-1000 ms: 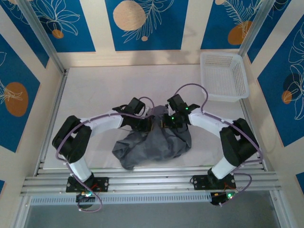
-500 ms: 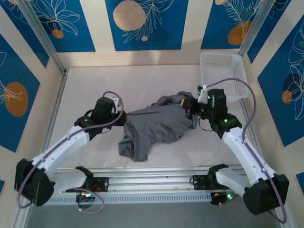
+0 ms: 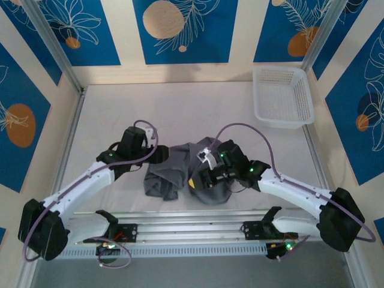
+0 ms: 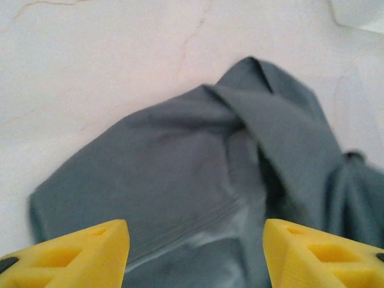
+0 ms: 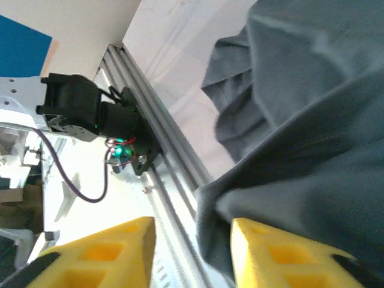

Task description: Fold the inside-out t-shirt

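T-shirt (image 3: 178,161): lies in a crumpled heap on the near middle of the table (image 3: 120,114), close to the front rail (image 3: 192,223) and between the two grippers.

Left fingers (image 4: 78,252): spread wide, nothing between them. The left gripper (image 4: 195,257) hangs over a rumpled part of the cloth with a fold twisted across it.

Right fingers (image 5: 282,259): apart, with the rail showing in the gap. Cloth lies behind one finger; no pinch can be seen. The right gripper (image 5: 192,258) sits at the heap's near side.

Basket (image 3: 282,96): far right corner, well apart from the t-shirt.

Assessment: the step in hand is laying the t-shirt out flat; no tidy fold is made yet. The next move calls for each gripper to take a separate edge or corner and draw the cloth apart until it lies flat.
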Available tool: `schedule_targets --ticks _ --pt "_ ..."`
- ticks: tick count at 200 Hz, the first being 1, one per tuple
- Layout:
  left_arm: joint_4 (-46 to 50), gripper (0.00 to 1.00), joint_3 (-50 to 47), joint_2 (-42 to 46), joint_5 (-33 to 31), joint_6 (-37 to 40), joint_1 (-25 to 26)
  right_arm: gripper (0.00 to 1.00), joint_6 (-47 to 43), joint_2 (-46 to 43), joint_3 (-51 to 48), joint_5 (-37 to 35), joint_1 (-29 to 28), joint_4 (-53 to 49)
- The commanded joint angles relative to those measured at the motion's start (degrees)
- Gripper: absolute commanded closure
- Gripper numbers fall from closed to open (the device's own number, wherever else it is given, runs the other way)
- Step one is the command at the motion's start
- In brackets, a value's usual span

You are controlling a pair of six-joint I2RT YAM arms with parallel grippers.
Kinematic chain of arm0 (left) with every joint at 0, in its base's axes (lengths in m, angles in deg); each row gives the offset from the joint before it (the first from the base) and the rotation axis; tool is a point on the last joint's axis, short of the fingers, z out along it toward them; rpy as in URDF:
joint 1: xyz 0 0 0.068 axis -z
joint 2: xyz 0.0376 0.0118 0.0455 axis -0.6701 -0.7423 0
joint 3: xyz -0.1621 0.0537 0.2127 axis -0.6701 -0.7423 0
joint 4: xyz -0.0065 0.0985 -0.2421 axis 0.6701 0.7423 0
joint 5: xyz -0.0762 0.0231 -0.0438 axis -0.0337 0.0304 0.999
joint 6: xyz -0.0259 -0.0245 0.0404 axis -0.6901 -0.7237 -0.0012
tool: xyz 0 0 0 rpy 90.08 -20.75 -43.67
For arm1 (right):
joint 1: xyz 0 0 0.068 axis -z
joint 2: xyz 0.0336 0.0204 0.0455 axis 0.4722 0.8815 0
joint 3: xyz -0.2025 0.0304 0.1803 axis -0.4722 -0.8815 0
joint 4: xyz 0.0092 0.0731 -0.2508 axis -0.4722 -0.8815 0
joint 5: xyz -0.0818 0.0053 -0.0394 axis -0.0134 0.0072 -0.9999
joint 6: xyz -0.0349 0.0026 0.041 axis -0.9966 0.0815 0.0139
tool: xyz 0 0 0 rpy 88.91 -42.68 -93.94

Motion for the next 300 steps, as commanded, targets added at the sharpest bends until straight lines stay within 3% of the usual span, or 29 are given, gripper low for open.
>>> schedule_targets --ticks 1,21,46,64,79,99,110,125,138,179,209,218,231,240,269,300 --pt "-2.5 0.38 3.1 -3.3 4.2 -1.2 3.4 0.52 4.1 -7.5 -0.3 -7.2 6.8 1.1" --pt "-1.7 0.35 6.3 -8.6 0.5 -0.8 9.9 0.49 7.6 -13.7 -3.0 -18.3 12.9 -0.2" --pt "-1.7 0.33 9.5 -16.6 1.6 -1.8 13.3 0.45 5.6 -8.3 1.6 -24.7 13.9 -12.2" --pt "-1.2 0.31 10.7 -21.2 1.5 -1.8 14.6 0.39 5.2 -3.2 1.3 -22.5 12.6 -13.6" --pt "-0.5 0.31 10.9 -24.2 1.3 -2.3 15.0 0.36 6.5 -0.2 -0.3 -15.3 11.3 -9.8" --pt "-3.5 0.48 9.3 -25.0 3.1 -4.0 15.0 0.36 9.1 3.7 -1.9 -8.8 9.1 -3.5" --pt "-4.7 0.68 8.8 -24.3 3.6 -4.6 14.9 0.46 9.0 5.9 -0.8 -8.9 8.0 -4.1" --pt "-4.8 0.97 8.9 -22.3 3.4 -4.9 14.5 0.77 7.7 7.1 1.7 -11.2 8.1 -7.4" --pt "-4.5 1.0 8.9 -19.5 3.5 -5.0 13.2 0.99 6.9 5.0 2.5 -12.1 9.3 -7.9" --pt "-1.4 1.0 8.5 -8.9 4.8 -4.8 4.7 1.0 6.3 -5.6 0.7 -14.2 16.0 -7.1" --pt "3.7 1.0 8.1 -5.5 1.8 -2.0 1.4 1.0 4.1 -6.8 -0.9 -15.7 14.0 -7.8" --pt "3.4 1.0 7.7 -5.6 3.2 -1.9 1.4 0.86 2.9 -6.1 -0.8 -15.0 11.7 -7.2" --pt "2.2 1.0 7.1 -6.2 5.5 -3.0 1.4 0.52 2.0 -4.6 -0.4 -15.1 7.4 -5.3" --pt "0.4 1.0 6.6 -6.7 7.4 -3.8 1.4 0.41 1.6 -3.0 0.5 -14.8 4.3 -3.4" --pt "-3.1 1.0 7.3 -8.1 11.2 -5.8 2.2 0.24 3.4 4.1 4.2 -18.3 -2.6 3.6" --pt "-2.1 1.0 9.9 -7.7 10.5 -5.7 2.7 0.25 2.5 15.9 10.5 -41.1 -6.7 1.6"
